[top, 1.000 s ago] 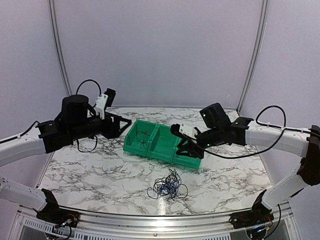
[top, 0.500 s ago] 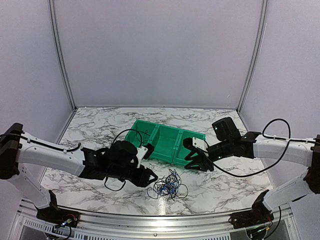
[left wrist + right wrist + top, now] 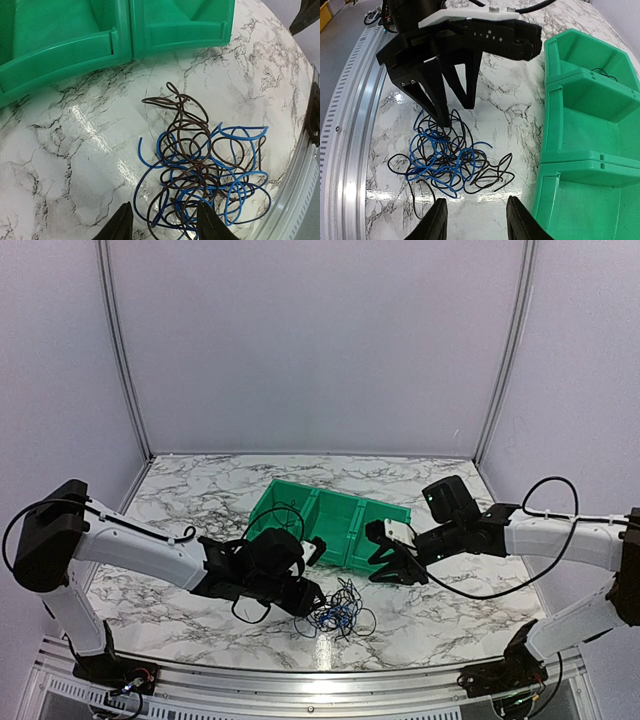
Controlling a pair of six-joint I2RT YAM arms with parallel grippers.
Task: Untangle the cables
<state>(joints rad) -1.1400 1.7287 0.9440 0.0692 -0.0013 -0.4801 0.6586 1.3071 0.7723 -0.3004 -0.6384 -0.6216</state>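
A tangle of thin black and blue cables (image 3: 337, 613) lies on the marble table near the front; it fills the left wrist view (image 3: 200, 170) and shows in the right wrist view (image 3: 447, 157). My left gripper (image 3: 312, 602) is open, its fingertips (image 3: 124, 227) down at the tangle's left edge, straddling a few strands. In the right wrist view the left gripper (image 3: 447, 107) stands over the far side of the tangle. My right gripper (image 3: 388, 570) is open and empty, above the table to the right of the tangle, beside the green bin.
A green three-compartment bin (image 3: 328, 530) stands behind the tangle; it also shows in the left wrist view (image 3: 100, 45) and the right wrist view (image 3: 590, 115). A thin black wire (image 3: 605, 74) lies in one compartment. A metal rail (image 3: 300, 680) runs along the table's front edge.
My left arm swung from the back left down to the tangle's left edge. My right gripper moved a little down and to the right.
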